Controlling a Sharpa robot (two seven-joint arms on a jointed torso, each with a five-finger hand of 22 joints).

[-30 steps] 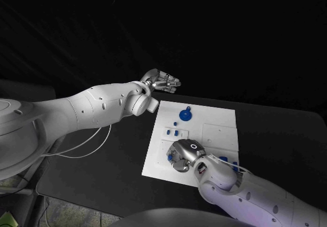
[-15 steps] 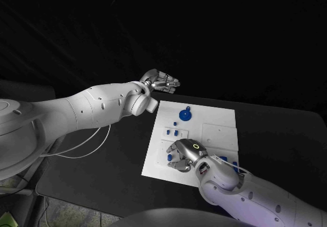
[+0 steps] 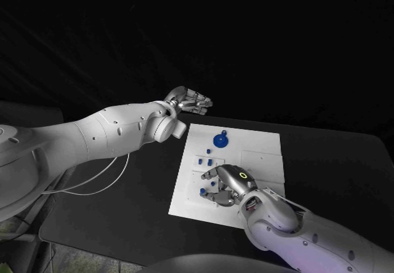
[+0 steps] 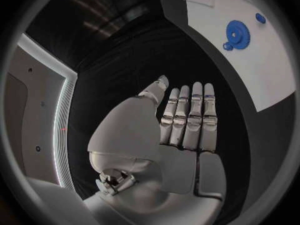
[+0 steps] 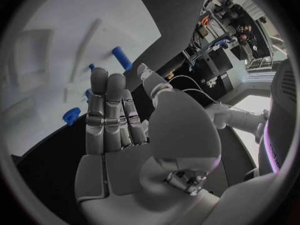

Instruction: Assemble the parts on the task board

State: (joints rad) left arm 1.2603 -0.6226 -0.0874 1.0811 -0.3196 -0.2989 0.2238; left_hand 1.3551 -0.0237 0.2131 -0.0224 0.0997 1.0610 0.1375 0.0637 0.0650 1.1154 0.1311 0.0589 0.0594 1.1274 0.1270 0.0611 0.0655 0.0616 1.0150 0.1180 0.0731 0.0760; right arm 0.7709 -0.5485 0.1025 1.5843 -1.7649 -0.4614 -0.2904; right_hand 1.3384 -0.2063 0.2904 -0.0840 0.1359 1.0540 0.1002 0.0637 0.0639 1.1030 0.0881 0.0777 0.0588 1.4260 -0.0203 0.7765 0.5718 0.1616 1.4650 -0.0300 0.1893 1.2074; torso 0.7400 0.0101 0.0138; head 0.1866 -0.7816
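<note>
Head view. Board [image 3: 261, 149]: white plate on the black desk [image 3: 345, 170], mid-scene. Gear [image 3: 220, 140]: blue, on the board's far part, with a small blue piece just beside it. Pegs [image 3: 202, 162]: small blue parts, along the board's left side. Right hand [image 3: 226, 185]: over the board's near left part, above or among the small parts; whether it still touched any could not be told here. Left hand [image 3: 189, 100]: raised beyond the board's far left corner, well apart from the parts, fingers loosely curled.

Left wrist view. Left hand [image 4: 185, 130]: fingers straight and side by side, palm bare, holding nothing, above dark desk. Board [image 4: 269, 70] lay off to one side, carrying the gear [image 4: 237, 33] and a small blue piece near it.

Right wrist view. Right hand [image 5: 115, 130]: fingers extended and close together, nothing between them, held over the board [image 5: 69, 30]. Peg [image 5: 122, 58]: blue cylinder standing upright on the board just past the fingertips. Further blue parts [image 5: 71, 115] lay partly behind the fingers.

Step, as judged: right hand drawing away from a placed peg, just let go; assembly looked early. Next move would call for lifting the open fingers clear of the placed peg without scattering its neighbours.
</note>
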